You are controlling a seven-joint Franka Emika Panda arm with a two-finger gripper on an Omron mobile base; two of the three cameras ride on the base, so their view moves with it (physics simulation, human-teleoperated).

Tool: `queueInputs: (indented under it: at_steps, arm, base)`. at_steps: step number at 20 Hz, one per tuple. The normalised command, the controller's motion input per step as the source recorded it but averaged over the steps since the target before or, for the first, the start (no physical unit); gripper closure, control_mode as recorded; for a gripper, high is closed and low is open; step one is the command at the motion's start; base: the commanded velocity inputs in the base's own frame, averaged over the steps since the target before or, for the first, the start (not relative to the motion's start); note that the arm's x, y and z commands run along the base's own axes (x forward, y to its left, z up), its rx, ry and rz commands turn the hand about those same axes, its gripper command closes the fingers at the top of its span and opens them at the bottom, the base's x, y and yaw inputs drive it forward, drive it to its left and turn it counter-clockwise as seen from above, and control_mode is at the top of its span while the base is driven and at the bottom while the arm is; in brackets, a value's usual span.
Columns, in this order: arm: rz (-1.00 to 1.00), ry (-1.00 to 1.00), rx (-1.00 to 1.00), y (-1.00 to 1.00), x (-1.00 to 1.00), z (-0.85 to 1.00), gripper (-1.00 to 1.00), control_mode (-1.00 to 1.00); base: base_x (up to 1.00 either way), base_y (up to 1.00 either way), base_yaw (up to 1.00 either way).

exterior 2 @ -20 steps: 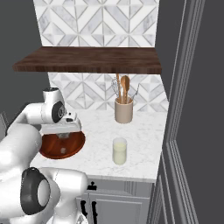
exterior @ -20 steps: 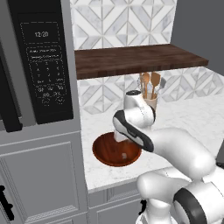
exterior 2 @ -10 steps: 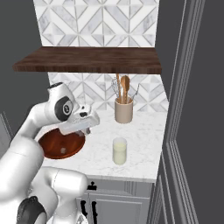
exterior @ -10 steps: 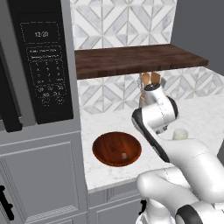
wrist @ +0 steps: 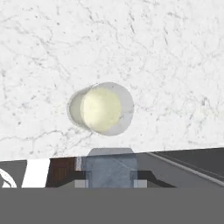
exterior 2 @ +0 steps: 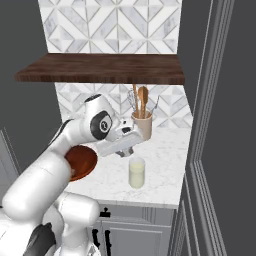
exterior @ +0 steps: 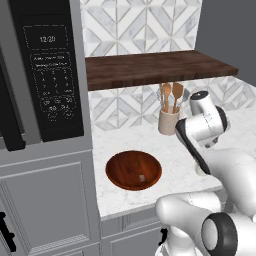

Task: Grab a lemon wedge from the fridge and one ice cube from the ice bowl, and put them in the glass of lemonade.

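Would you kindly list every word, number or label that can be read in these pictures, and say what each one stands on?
"12:20": on the display at the top of the microwave's control panel.
Keypad labels on the same panel, below the display: too small and blurred to read.
No other text shows.
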Motion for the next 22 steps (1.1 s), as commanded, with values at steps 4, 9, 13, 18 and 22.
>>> queueInputs:
  at_steps: [4, 9, 13, 18, 22]
  arm:
    - [0.00, 0.16, 0.00, -0.70, 0.55, -0.22, 1.00, -1.00]
    - [0.00, 0.11, 0.00, -0.20, 0.53, -0.37, 1.00, -1.00]
    - [0.00, 0.05, 0.00, 0.00, 0.30, -0.27, 1.00, -1.00]
    - [0.00, 0.01, 0.00, -0.02, 0.26, -0.33, 1.00, -1.00]
    - [0.00, 0.02, 0.00, -0.02, 0.15, -0.44, 1.00, -1.00]
  base:
    - [0.00, 0.00, 0.00]
    - [0.00, 0.00, 0.00]
    - [0.00, 0.00, 0.00]
    - [0.00, 0.00, 0.00]
    - [0.00, 0.00, 0.00]
